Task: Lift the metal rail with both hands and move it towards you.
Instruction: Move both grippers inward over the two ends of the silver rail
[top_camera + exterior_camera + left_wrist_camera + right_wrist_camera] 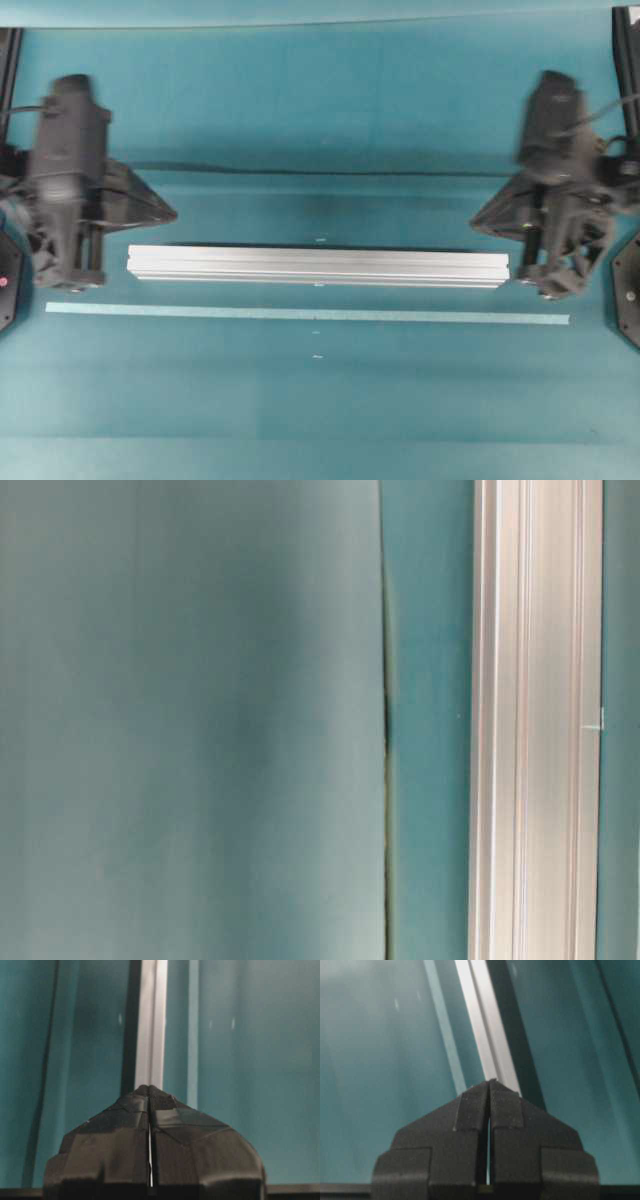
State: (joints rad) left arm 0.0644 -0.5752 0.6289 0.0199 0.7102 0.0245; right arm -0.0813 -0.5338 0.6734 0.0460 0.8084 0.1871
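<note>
On teal cloth, grooved aluminium rail point(318, 266)

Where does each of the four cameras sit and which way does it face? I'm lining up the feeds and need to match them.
Overhead: above, looking down on the teal table, metal rail, tape strip; left gripper and right gripper show.
Table-level: close on the rail, running vertically; no robot parts.
Left wrist: behind the shut left gripper, looking along the rail.
Right wrist: behind the shut right gripper, same from the other end.
All four share the rail.
</note>
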